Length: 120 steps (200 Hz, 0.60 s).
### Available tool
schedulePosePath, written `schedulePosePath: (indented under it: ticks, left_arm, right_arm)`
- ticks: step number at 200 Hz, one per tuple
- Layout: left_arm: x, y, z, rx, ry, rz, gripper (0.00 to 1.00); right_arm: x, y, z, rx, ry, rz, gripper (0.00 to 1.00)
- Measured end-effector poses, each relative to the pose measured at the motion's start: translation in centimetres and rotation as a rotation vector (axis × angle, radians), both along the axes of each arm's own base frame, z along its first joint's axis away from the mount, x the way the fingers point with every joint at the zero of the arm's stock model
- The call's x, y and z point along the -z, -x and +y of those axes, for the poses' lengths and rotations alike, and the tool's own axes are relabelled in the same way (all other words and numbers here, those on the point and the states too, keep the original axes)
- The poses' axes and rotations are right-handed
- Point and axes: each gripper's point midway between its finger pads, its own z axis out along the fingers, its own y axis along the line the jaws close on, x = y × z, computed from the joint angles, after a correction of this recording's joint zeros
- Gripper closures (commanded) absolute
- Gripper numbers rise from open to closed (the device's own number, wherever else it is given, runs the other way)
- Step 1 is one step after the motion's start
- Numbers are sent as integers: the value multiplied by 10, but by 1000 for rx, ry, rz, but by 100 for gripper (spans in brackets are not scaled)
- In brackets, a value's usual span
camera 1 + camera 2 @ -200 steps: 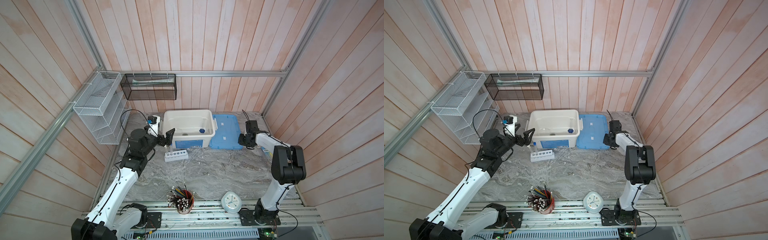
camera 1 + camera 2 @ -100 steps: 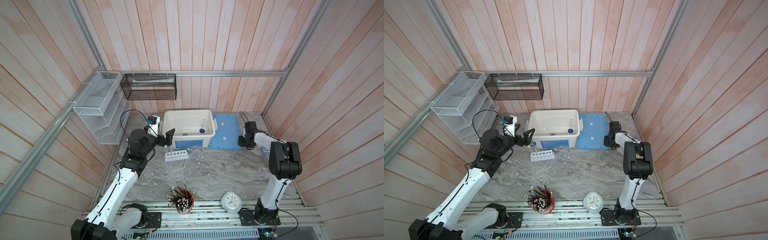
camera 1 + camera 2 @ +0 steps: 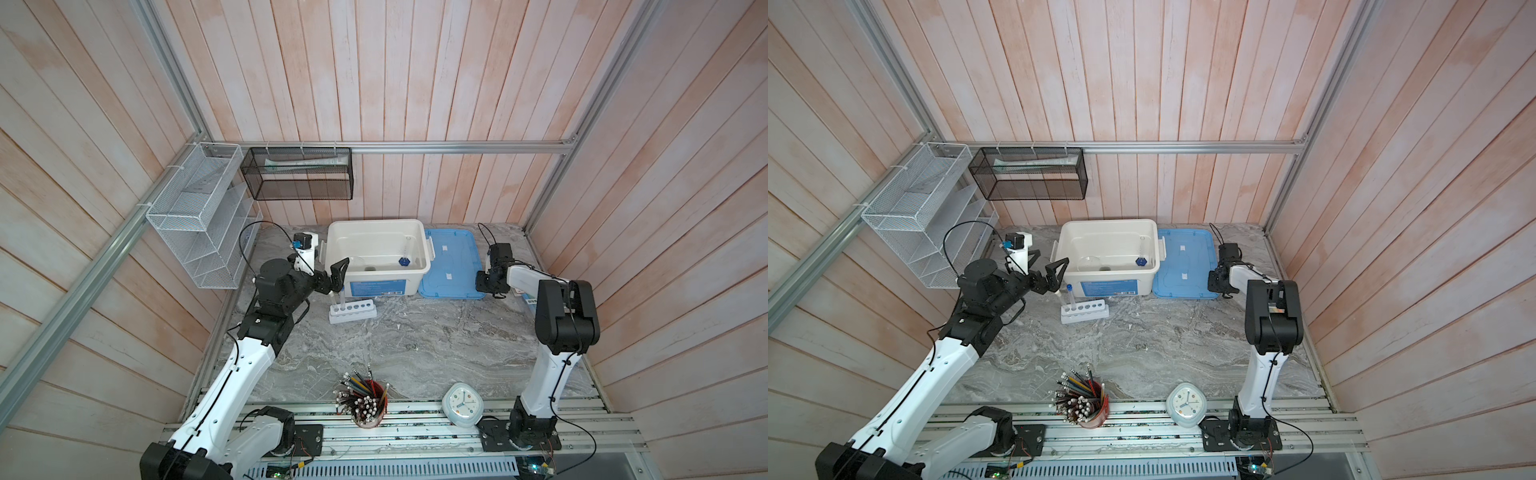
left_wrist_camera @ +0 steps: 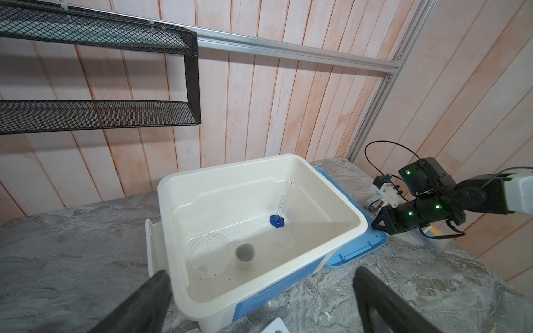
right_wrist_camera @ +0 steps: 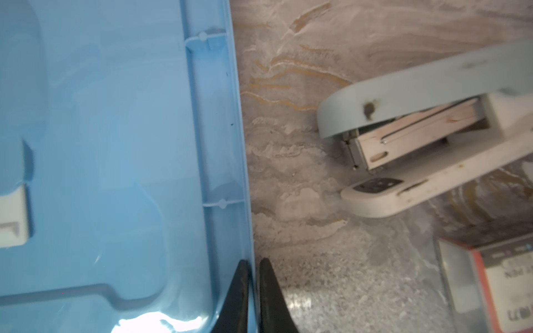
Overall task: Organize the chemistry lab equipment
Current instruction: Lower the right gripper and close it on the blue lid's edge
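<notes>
A flat clear round dish [image 4: 210, 253], a tiny white cup [image 4: 245, 253] and a blue-based thin cylinder [image 4: 277, 220] are inside the white plastic bin [image 3: 376, 224]. The white six-hole rack [image 3: 353, 312] stands before it on the worktop [image 3: 415, 345]. The left hand [image 3: 1047, 268] hovers wide open beside the bin. The right hand [image 5: 253, 271] pinches the rim of the blue plastic lid [image 5: 115, 144].

Pretty tidy scene. The white bin [image 3: 1106, 222] sits mid-frame at the back of the marble table [image 3: 1142, 353], with the blue lid [image 3: 1198, 266] lying flat just to its right.

Inside the bin there's a clear round dish [image 3: 1089, 262], a tiny cup [image 3: 1105, 268] right beside it, and a thin cylinder [image 3: 1141, 261] on a blue hex base.

The six-hole rack [image 3: 1088, 315] is just below the bin, with a blue-capped tube [image 3: 1070, 293] standing at its left end.

The left gripper [image 3: 1047, 266] hangs wide open by the bin's left corner. The right gripper [image 3: 1214, 286] is closed at the lid's lower right edge.

The pencil cup [image 3: 1098, 409] and clock [image 3: 1187, 404] are at bottom centre.
</notes>
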Motion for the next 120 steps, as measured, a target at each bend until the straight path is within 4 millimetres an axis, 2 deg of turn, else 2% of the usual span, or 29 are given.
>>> schedulePosePath:
  ticks: [66,120]
  left_arm:
    - [-5,5,2,-8,7,-10,0]
    - [-5,8,3,-9,7,-6,0]
  right_arm:
    - [-1,-2,1,-35,8,-6,99]
    - [-7,2,2,-51,-2,-3,100]
